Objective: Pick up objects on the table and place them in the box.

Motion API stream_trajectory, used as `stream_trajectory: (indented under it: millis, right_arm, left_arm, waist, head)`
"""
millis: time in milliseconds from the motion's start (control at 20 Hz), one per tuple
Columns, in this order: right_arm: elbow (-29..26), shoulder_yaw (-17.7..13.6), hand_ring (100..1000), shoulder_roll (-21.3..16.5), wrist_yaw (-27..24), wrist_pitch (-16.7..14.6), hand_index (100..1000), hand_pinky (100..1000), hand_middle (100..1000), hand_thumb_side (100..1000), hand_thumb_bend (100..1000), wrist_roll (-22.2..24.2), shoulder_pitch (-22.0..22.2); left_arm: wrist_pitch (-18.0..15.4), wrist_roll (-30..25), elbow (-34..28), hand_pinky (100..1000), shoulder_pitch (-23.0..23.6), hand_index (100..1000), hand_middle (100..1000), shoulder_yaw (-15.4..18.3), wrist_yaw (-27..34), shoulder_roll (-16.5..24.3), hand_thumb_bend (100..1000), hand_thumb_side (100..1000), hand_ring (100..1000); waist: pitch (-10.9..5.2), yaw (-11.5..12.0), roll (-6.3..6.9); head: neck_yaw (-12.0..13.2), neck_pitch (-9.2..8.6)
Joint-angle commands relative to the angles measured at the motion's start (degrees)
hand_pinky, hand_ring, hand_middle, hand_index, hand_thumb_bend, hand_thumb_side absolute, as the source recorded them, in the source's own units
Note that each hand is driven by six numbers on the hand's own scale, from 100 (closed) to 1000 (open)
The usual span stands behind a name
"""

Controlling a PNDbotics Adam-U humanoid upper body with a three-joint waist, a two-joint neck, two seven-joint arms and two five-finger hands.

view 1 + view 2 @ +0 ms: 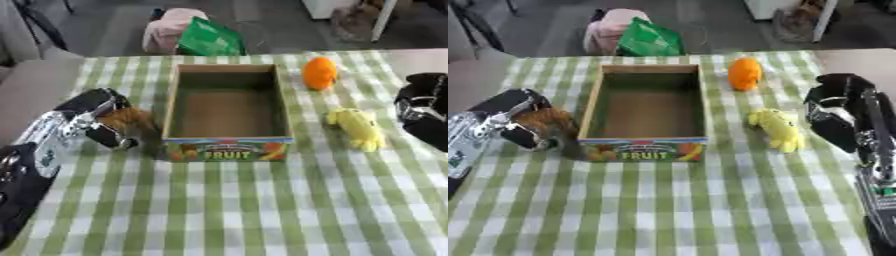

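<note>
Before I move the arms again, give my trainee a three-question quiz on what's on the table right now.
1. True or false: the cardboard fruit box already holds an item.
2. Which hand is at the brown furry object?
A. left hand
B. right hand
3. Fill in: between the box and the right hand lie an orange round object and a ____ plush toy.

Key: 1 false, the box is empty. 2 A, the left hand is against it, to the left of the box. 3 yellow.
</note>
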Motion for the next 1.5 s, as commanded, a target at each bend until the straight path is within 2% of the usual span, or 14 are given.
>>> stream_trajectory:
  millis: [50, 200, 550, 900, 1200, 1500]
  right_arm:
    - [-0.7, -0.2, 641, -1.1, -0.1, 0.0, 693, 631, 566, 100, 100, 0.0, -0.4]
    - [-0.7, -0.2, 641, -1.1, 0.0, 0.0, 693, 632, 566, 100, 100, 0.0, -0.4]
    - [-0.7, -0.2, 641, -1.1, 0.0, 0.0, 694, 632, 567, 100, 100, 0.0, -0.3]
    - [-0.6, -0.1, 641, -1.2, 0.0, 0.0, 693, 632, 567, 100, 100, 0.1, -0.3]
    - [-0.6, 0.1, 641, -1.0, 0.0, 0.0, 693, 632, 567, 100, 100, 0.3, -0.2]
    - [-0.6, 0.9, 641, -0.3, -0.2, -0.2, 693, 632, 567, 100, 100, 1.0, -0.5]
  left_arm:
    - [-0.9, -1.3, -1.9, 620, -0.9, 527, 323, 2.2, -1.1, 2.0, 414, 192, 405]
    - [-1.0, -3.4, -4.5, 611, -1.0, 497, 301, 3.4, 0.6, 2.9, 417, 190, 386]
    - [-0.4, -7.0, -9.4, 612, -1.6, 489, 294, 4.5, 5.5, 4.2, 380, 184, 381]
    - [-0.3, -7.4, -13.0, 610, -4.4, 468, 278, 4.6, 6.8, 4.6, 336, 178, 365]
    - [-0.8, -6.9, -14.4, 609, -8.7, 464, 275, 3.8, 6.5, 2.8, 334, 175, 363]
    - [-3.3, -7.7, -12.4, 606, -13.0, 467, 276, 0.7, 3.8, -1.2, 347, 178, 365]
  waist:
    - [-0.81, 0.2, -0.13]
    - [-0.89, 0.2, -0.1]
    - [-1.13, 0.2, -0.06]
    - [-1.4, 0.1, -0.08]
    - [-1.64, -0.3, -0.13]
    - [-1.68, -1.5, -0.32]
  head:
    - [-0.1, 0.3]
    - [-0.1, 0.29]
    - [-0.1, 0.2]
    - [-0.1, 0.16]
    - [0.4, 0.2]
    - [1.3, 0.15]
